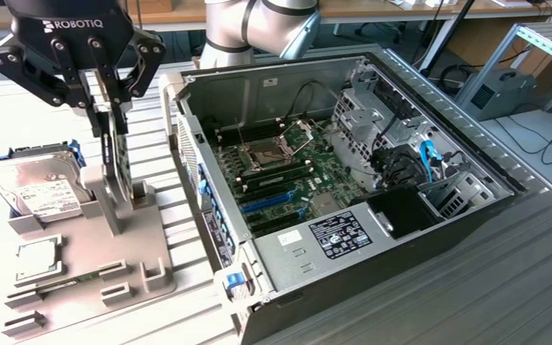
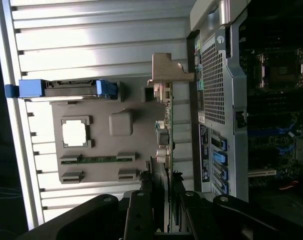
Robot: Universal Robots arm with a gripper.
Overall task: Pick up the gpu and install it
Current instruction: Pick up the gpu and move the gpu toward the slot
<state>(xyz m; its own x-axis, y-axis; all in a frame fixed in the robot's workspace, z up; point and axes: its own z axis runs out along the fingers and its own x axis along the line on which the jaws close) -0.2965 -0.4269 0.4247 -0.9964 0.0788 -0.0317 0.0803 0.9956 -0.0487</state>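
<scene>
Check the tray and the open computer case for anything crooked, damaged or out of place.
Nothing stands out. The graphics card hangs upright above the tray, the gripper closed on its top edge. The hard drive stands on edge and the chip lies flat, each in its seat, and the computer case lies open on its side.

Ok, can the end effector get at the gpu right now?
Likely yes: the end effector is directly over the upright gpu, straddling its top edge, with nothing in between.
</scene>
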